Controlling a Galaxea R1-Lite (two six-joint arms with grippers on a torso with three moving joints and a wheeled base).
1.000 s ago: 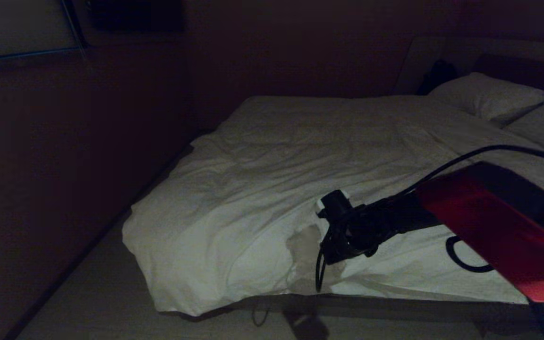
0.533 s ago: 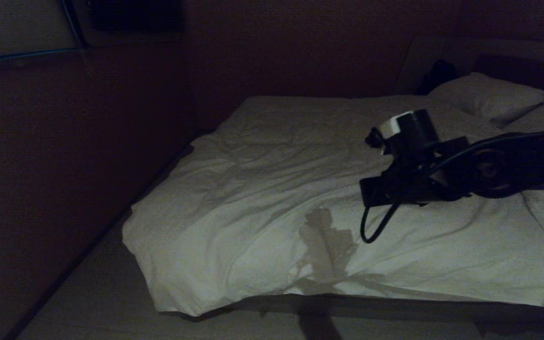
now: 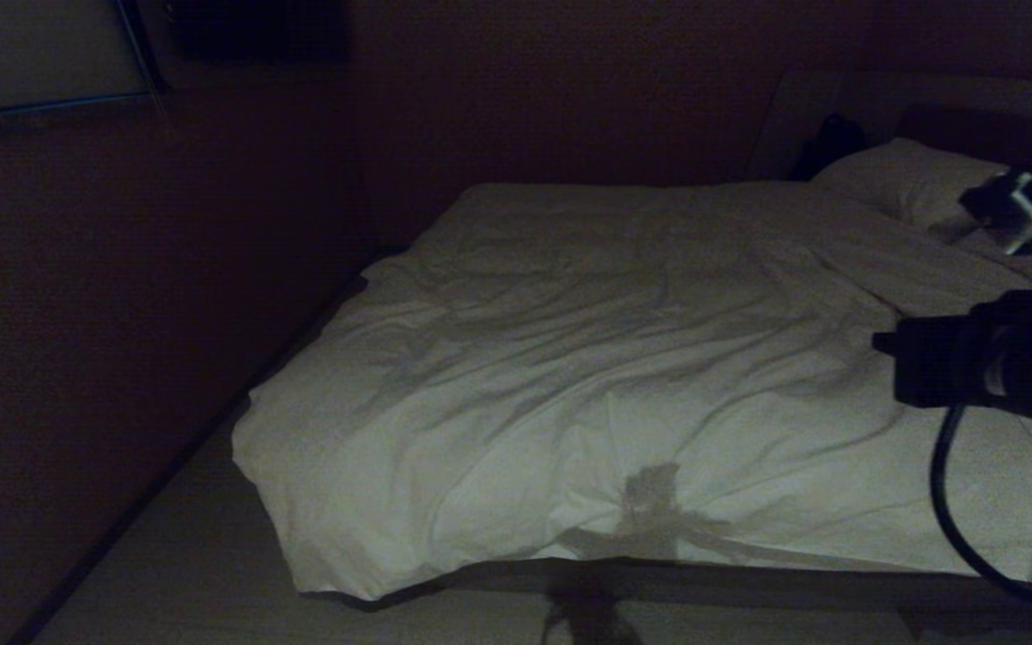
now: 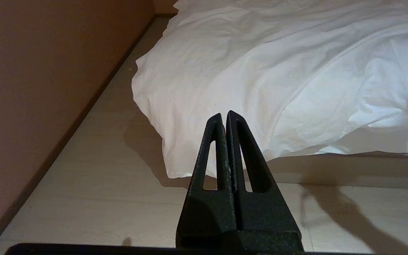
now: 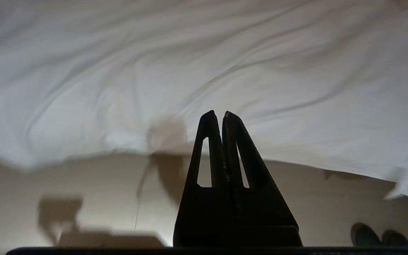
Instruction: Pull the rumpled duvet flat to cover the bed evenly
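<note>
White quilted cotton, puffy, soft: duvet (image 3: 623, 376) lies over most of the bed (image 3: 749, 582), reaching from the near foot edge up toward the pillow (image 3: 915, 179) at the far right; near-left corner (image 4: 175, 156) droops off the mattress toward the pale floor (image 3: 167, 573)

Surface: long shallow creases running diagonally, a pinched knot of folds near the foot edge; matte, no sheen

Right gripper (image 5: 217, 114): fingers pressed together, holding nothing, raised off the foot edge and apart from the cloth; in head view the arm sits at the far right with a looped black cable (image 3: 955, 528)

Left gripper (image 4: 224, 114): fingers also pressed together, empty, parked well above the floor, facing the drooping corner

Step, by judgement: draw the empty right arm up and back, away from the bed. To do well in any further pull: spread fingers before descent, take a thick fold at the hem not a thin skin of fabric, pull low & level toward the foot, slow, so filling follows the cover. Even out the overhang at the left corner vs. right side

Risk: cable may snag the folds; thin pinch likely slips

Dark base strip under the foot edge; wall (image 3: 122, 269) close on the left
</note>
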